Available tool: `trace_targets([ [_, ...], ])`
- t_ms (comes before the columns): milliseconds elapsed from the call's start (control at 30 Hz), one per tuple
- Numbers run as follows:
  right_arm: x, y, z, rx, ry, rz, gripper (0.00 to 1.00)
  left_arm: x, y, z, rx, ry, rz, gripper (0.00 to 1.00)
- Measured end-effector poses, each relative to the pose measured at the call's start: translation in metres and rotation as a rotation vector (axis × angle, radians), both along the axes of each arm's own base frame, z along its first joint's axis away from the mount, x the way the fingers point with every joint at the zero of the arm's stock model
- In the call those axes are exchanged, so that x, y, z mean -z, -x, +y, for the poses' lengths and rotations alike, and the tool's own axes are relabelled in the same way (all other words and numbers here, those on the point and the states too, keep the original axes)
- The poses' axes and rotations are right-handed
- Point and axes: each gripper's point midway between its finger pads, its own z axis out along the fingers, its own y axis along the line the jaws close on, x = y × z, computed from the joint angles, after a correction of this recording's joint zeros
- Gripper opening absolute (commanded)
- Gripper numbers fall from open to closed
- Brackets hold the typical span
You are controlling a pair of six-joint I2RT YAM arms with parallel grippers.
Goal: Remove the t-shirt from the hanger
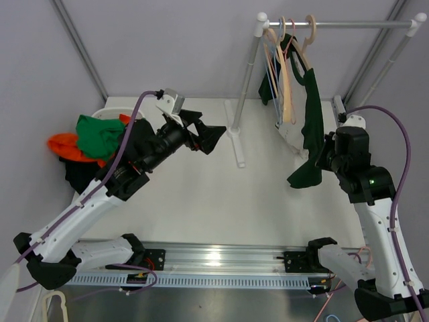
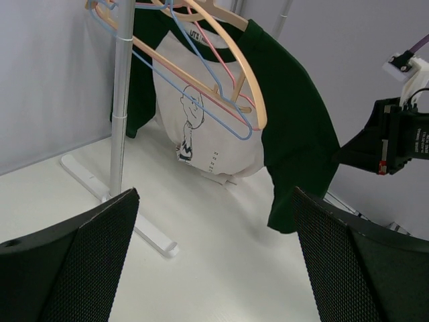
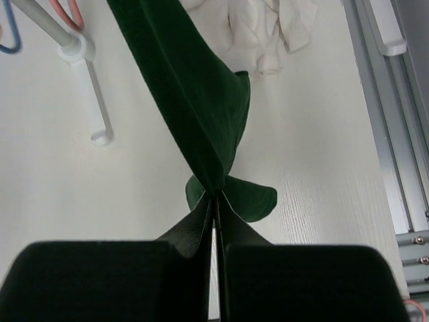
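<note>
The t-shirt (image 1: 309, 114) has a white body and dark green sleeves and hangs on a wooden hanger (image 1: 299, 52) near the left end of the rack. My right gripper (image 1: 322, 158) is shut on the lower end of one green sleeve (image 3: 194, 87), pulled taut between the hanger and the jaws. The pinch shows at the fingertips in the right wrist view (image 3: 216, 201). My left gripper (image 1: 212, 138) hovers open left of the rack, holding nothing. In its own view the fingers (image 2: 214, 201) frame the t-shirt (image 2: 295, 127) and hanger (image 2: 228, 54) from a distance.
The rack's upright pole (image 1: 244, 80) and foot bar (image 1: 236, 144) stand between the two arms. Blue and pink wire hangers (image 2: 201, 87) hang beside the wooden one. A pile of green, orange and black clothes (image 1: 94, 137) lies at the far left. A metal rail (image 1: 214, 258) runs along the near edge.
</note>
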Motion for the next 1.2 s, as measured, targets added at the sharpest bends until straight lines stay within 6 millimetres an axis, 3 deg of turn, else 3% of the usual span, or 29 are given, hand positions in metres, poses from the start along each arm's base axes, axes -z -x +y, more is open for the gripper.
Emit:
trace_targets([
  [267, 0.038, 0.015, 0.0, 0.015, 0.039, 0.147, 0.0, -0.003, 0.005, 0.004, 0.001, 0.008, -0.009, 1.0],
  [433, 0.049, 0.017, 0.003, 0.01, 0.079, 0.206, 0.02, -0.004, 0.006, 0.005, 0.002, 0.011, -0.012, 1.0],
  [467, 0.048, 0.017, 0.002, 0.01, 0.083, 0.207, 0.06, -0.004, 0.006, 0.005, 0.001, 0.011, -0.012, 0.99],
  [500, 0.045, 0.018, 0.002, 0.014, 0.086, 0.204, 0.31, -0.004, 0.006, 0.005, 0.001, 0.011, -0.013, 0.99],
  [567, 0.035, 0.019, -0.001, 0.028, 0.088, 0.187, 0.47, -0.004, 0.006, 0.006, -0.001, 0.011, -0.013, 1.0],
  [600, 0.029, 0.018, -0.003, 0.034, 0.09, 0.171, 0.62, -0.004, 0.006, 0.006, -0.002, 0.011, -0.013, 0.99],
  [633, 0.019, 0.018, -0.005, 0.039, 0.093, 0.151, 0.63, -0.005, 0.006, 0.006, -0.002, 0.012, -0.014, 0.99],
  [867, -0.07, -0.002, -0.008, 0.05, 0.102, -0.036, 0.59, -0.009, 0.007, 0.012, -0.02, 0.022, -0.023, 0.99],
  [967, -0.11, -0.025, -0.001, 0.024, 0.106, -0.128, 0.57, -0.01, 0.007, 0.012, -0.024, 0.023, -0.024, 0.99],
  [1067, -0.138, -0.058, 0.011, -0.016, 0.122, -0.2, 0.55, -0.01, 0.007, 0.012, -0.023, 0.022, -0.023, 1.0],
  [1200, -0.15, -0.112, 0.032, -0.074, 0.148, -0.244, 0.53, -0.009, 0.007, 0.012, -0.023, 0.022, -0.023, 1.0],
])
